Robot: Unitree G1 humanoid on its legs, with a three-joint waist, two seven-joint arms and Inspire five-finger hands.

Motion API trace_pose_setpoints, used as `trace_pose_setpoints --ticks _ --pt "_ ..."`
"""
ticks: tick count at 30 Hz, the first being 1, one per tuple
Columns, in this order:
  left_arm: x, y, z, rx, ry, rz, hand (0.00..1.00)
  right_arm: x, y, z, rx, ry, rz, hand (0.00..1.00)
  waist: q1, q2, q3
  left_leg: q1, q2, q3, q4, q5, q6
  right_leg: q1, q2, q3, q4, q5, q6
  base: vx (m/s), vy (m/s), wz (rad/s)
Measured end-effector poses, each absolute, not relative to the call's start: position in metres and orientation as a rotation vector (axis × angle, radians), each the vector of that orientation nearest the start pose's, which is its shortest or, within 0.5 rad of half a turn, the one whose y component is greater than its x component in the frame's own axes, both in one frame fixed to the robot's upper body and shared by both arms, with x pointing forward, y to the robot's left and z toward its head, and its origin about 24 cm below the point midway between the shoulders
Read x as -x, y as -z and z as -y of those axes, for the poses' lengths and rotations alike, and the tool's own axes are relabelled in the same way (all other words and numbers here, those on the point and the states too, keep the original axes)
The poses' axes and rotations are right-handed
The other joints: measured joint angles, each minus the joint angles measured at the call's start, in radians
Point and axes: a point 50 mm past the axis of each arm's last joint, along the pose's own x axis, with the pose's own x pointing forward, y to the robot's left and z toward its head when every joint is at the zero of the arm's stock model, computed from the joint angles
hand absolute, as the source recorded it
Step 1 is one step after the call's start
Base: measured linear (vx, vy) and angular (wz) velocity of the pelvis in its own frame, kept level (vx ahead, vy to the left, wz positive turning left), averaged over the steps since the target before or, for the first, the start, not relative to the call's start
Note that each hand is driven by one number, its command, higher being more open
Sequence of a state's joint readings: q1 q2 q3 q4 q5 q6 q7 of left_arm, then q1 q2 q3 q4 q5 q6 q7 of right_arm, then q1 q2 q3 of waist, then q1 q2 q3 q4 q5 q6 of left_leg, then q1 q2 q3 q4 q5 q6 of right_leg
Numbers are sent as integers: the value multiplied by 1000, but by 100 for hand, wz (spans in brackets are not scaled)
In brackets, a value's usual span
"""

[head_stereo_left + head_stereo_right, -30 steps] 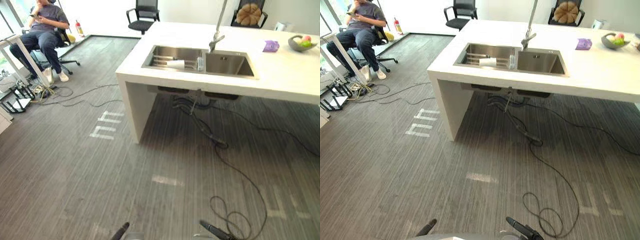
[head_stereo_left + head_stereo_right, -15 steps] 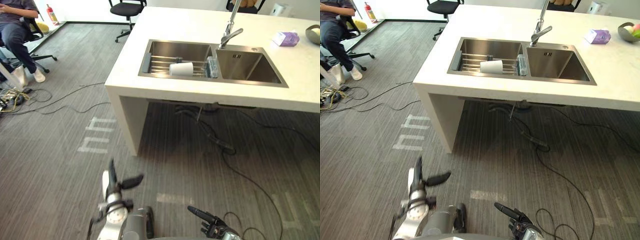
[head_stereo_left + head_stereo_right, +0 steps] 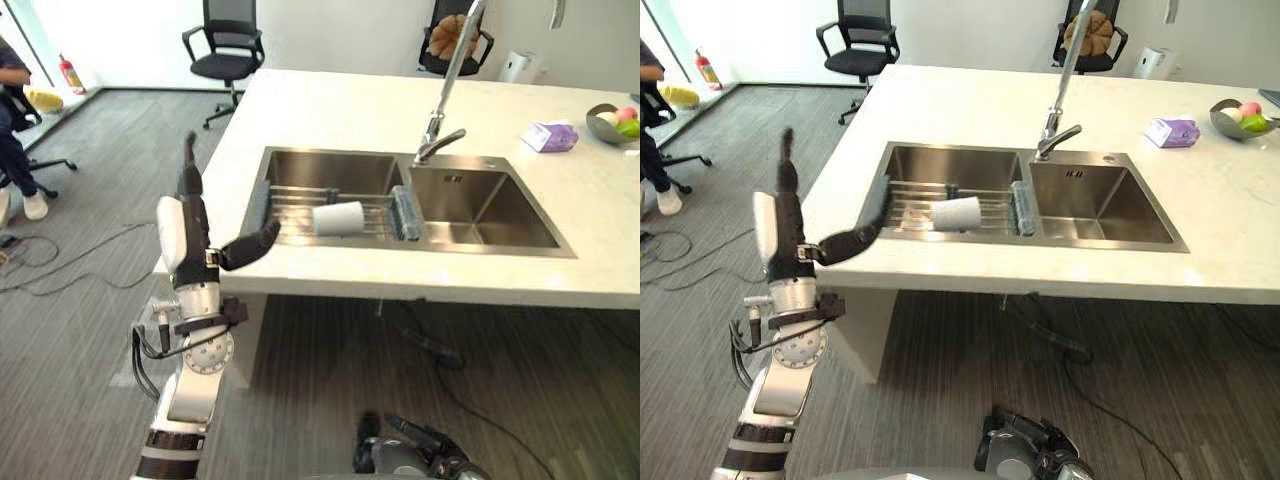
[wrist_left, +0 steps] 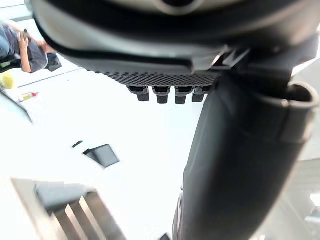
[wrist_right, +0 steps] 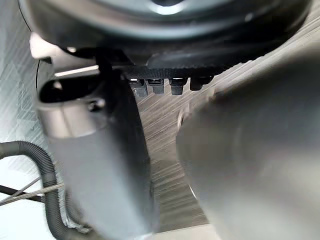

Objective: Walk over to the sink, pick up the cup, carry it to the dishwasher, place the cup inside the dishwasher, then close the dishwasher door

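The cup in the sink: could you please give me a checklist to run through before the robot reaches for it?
1. Cup found: ok. The cup lies on its side on the rack in the left basin of the sink.
2. Left hand open: ok. The left hand has straight fingers, with the thumb out.
3. Left hand free: ok. It holds nothing.
4. Hand at the cup: not ok. It is raised by the left edge of the counter, apart from the cup.
5. Faucet out of the way: ok. The faucet stands behind the basins, right of the cup.
6. Right hand ready: cannot tell. The right hand hangs low, just below the level of the counter top.
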State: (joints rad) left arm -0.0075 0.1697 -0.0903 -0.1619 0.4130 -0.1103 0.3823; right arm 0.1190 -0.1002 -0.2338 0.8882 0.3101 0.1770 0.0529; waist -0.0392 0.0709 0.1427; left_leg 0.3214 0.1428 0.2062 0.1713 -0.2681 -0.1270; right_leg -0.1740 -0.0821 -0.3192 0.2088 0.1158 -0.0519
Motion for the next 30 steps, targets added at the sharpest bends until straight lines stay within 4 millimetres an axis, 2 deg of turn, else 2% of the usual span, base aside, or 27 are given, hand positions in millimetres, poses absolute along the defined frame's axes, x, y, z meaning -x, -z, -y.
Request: trace_pose_setpoints --ticks 1,2,4,5,7,8,9,10,11,13,14,15,17,18,23,30 --pt "-247 -97 -153 -494 -212 389 100 -98 152 218 -365 368 -1099 100 0 14 -1 7 18 0 -2 16 -1 -15 9 -7 55 -53 -9 378 -210 7" --pt "-247 -97 -149 -496 -190 389 100 -99 152 218 -368 361 -1103 100 0 13 -1 13 24 -3 -2 26 0 -20 9 -9 83 -78 -11 329 -228 7" --pt "-246 -97 -140 -500 -122 385 100 -98 153 215 -374 332 -1135 100 0 3 -10 23 49 -11 46 54 8 -21 18 -17 165 -187 -11 269 -230 6" --pt "-245 -97 -140 -500 -109 384 100 -97 152 215 -369 322 -1146 100 1 4 -15 9 60 -18 84 56 11 -17 29 -17 162 -198 -14 222 -223 -4" --pt "-241 -101 -137 -505 -66 393 100 -97 152 213 -376 298 -1175 100 4 10 -22 -115 106 -66 318 82 29 30 70 -26 87 -206 -25 202 -181 9" --pt "-240 -103 -132 -505 -31 402 100 -94 153 213 -373 282 -1198 100 11 12 -22 -208 150 -70 503 90 32 85 100 -32 22 -206 -29 248 -156 24" --pt "-239 -103 -129 -508 2 403 100 -89 154 213 -364 277 -1223 100 23 11 -23 -260 178 -52 593 55 22 146 120 -37 -31 -205 -29 252 -139 22" --pt "-239 -103 -128 -513 15 400 100 -87 154 214 -358 275 -1235 100 26 8 -26 -279 180 -38 596 31 24 174 122 -41 -50 -204 -29 329 -132 15" --pt "-239 -101 -128 -540 68 386 100 -80 157 216 -355 290 -1267 100 34 1 -40 -311 164 27 467 -7 36 226 121 -45 -90 -198 -30 228 -77 6" --pt "-239 -100 -129 -556 102 377 100 -77 158 219 -350 296 -1278 100 38 10 -51 -321 134 57 307 2 47 242 117 -43 -101 -191 -22 221 -24 -4" --pt "-241 -100 -127 -564 133 368 100 -78 158 222 -340 297 -1269 100 42 23 -54 -329 93 45 141 106 49 246 113 -38 -99 -188 -19 374 43 -30" --pt "-243 -95 -129 -590 152 340 100 -78 158 222 -338 299 -1266 100 45 28 -63 -275 62 43 45 150 31 254 102 -10 -97 -183 -11 327 64 -23" --pt "-249 -95 -129 -619 172 332 100 -82 157 220 -346 300 -1244 100 24 26 -62 -225 25 47 -85 203 32 247 87 -12 -101 -185 -7 265 86 3" --pt "-258 -94 -131 -659 199 322 100 -84 158 219 -354 314 -1237 100 13 26 -62 -201 9 46 -155 238 34 241 80 -13 -106 -185 -7 180 92 15" --pt "-268 -90 -148 -750 270 240 100 -85 158 218 -360 331 -1225 100 -7 25 -63 -173 3 48 -196 239 35 257 79 -10 -130 -184 -5 103 53 1" --pt "-267 -79 -162 -867 438 126 100 -83 159 217 -354 326 -1241 100 -8 19 -66 -162 -17 49 -213 241 38 284 67 -8 -180 -160 30 -10 37 0"
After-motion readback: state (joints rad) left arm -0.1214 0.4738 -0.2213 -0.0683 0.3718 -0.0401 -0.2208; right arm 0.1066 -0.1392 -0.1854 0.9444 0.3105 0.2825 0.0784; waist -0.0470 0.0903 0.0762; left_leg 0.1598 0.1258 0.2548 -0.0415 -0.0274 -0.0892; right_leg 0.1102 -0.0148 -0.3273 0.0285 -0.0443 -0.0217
